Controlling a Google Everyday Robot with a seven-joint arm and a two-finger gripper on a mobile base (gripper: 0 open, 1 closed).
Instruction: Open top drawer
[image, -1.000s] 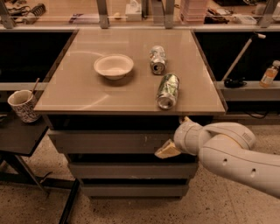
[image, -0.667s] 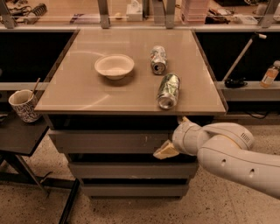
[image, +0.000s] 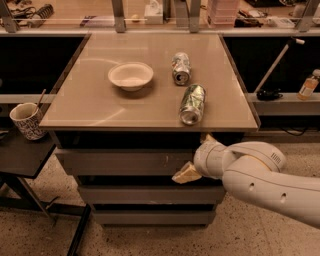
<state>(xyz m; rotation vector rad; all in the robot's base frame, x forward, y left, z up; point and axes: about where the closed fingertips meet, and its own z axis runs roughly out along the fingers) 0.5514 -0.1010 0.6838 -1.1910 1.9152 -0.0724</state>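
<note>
The top drawer (image: 125, 162) sat just under the near edge of the table (image: 100, 107), with a dark gap between the two. Its face was a flat grey panel with no handle, marked with a few small pale scratches right of its middle. It was the widest of the stack. Two narrower grey drawers (image: 150, 194) were stepped below it, their fronts plain and dull.

The gripper (image: 189, 171) was at the lower right corner of that face, a tan wedge touching the panel's bottom edge. It was spread wide, not clamped on anything. Behind it a smooth, rounded white arm (image: 270, 180) ran off to the right and nearer to me.

The tabletop was a smooth tan slab with a soft sheen. Left of its centre stood a shallow white bowl (image: 130, 75), its hollow showing plain white. Right of centre, two metal cans lay on their sides. The far can (image: 181, 68) was silvery, and the near can (image: 192, 103) was greenish, close to the front edge, with its end facing me.

To the left, on a low dark side table (image: 20, 155), stood a patterned mug (image: 27, 120) with a thin stick leaning out of it. On a ledge far to the right stood a small bottle (image: 309, 85). The floor (image: 150, 240) was speckled.
</note>
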